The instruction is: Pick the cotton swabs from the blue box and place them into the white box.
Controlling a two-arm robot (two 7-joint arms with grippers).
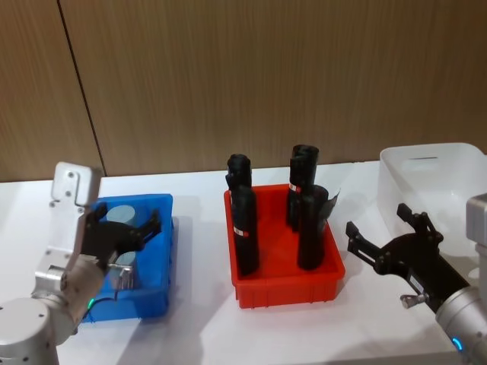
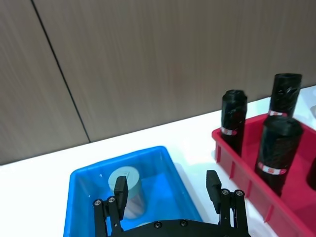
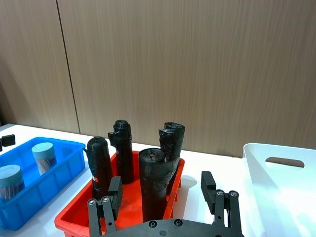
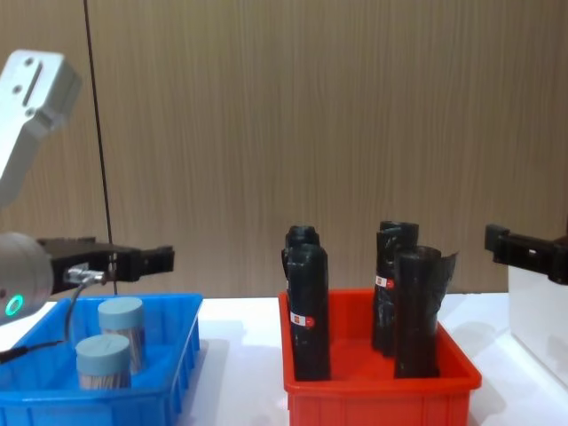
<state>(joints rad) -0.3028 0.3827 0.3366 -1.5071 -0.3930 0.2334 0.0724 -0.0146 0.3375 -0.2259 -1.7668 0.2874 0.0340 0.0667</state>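
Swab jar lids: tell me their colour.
The lids are pale blue-grey, clearest in the chest view.

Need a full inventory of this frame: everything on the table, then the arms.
clear plastic swab jars with pale blue-grey lids: two, standing in the blue bin
shallow bright blue plastic bin: one, table's left side
black wrapped rolls: four, upright in the red bin
red plastic bin: one, centre
translucent white plastic bin: one, right side
white table: one, under everything
left gripper: jaws open, above the blue bin
right gripper: jaws open, right of the red bin, near the white bin
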